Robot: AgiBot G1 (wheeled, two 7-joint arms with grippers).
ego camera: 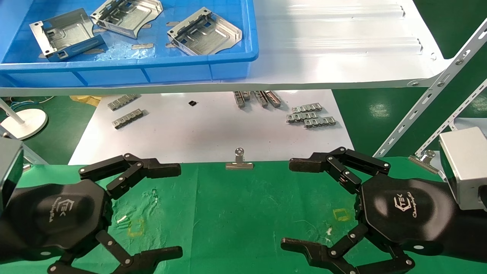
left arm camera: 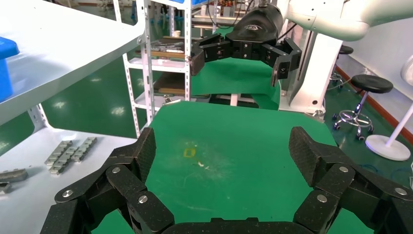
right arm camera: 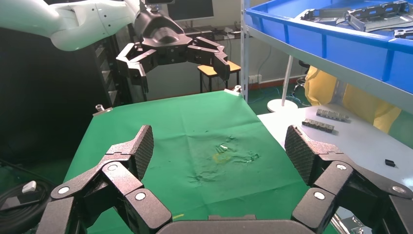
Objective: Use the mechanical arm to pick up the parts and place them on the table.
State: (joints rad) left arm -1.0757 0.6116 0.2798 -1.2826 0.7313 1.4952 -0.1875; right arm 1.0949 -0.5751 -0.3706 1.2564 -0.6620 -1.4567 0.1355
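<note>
Three shiny silver parts lie in the blue bin [ego camera: 152,70] on the white shelf: one at the left [ego camera: 62,34], one in the middle [ego camera: 127,15], one at the right [ego camera: 203,32]. Both mechanical arms hover high over the green table [ego camera: 236,213], facing each other. My left gripper [ego camera: 179,209] is open and empty at the left side, and my right gripper [ego camera: 289,203] is open and empty at the right side. In the left wrist view the left gripper [left arm camera: 221,153] frames a yellow mark [left arm camera: 189,153]; the right gripper [right arm camera: 219,151] frames wrinkled cloth with a yellow mark in its own view.
The white shelf [ego camera: 335,45] overhangs a lower white board [ego camera: 213,129] carrying several small ribbed grey strips [ego camera: 310,116]. A binder clip [ego camera: 239,160] holds the cloth's far edge. Slanted perforated shelf struts [ego camera: 430,95] stand at the right. A white lamp base [ego camera: 24,121] sits at the left.
</note>
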